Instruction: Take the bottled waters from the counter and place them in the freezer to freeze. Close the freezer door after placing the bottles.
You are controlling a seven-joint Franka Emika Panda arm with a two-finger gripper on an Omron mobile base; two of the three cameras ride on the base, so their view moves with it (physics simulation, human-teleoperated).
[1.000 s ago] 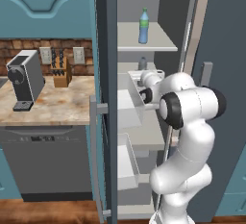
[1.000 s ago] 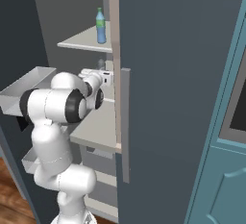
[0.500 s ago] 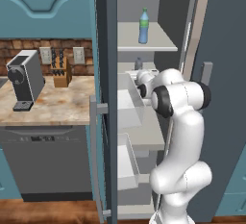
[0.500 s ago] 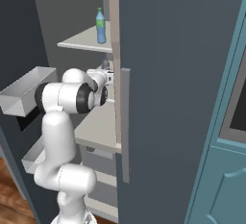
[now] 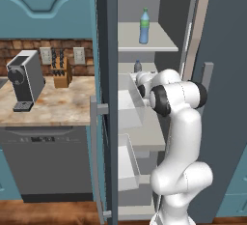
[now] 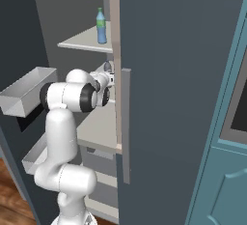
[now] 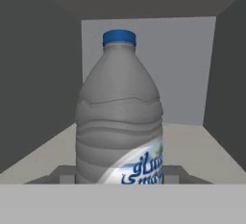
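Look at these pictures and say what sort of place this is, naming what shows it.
A simulated home kitchen: a coffee machine and knife block stand on a marbled counter over a dishwasher, beside an open freezer with shelves.

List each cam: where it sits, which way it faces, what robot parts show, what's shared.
Left base view: behind the arm to its left, facing the open freezer; counter at left.
Right base view: behind the arm to its right, facing the shelves past the door.
Hand view: on the hand, facing the grey bottle in the freezer.
Shared: both base views show the green-topped bottle and the arm.
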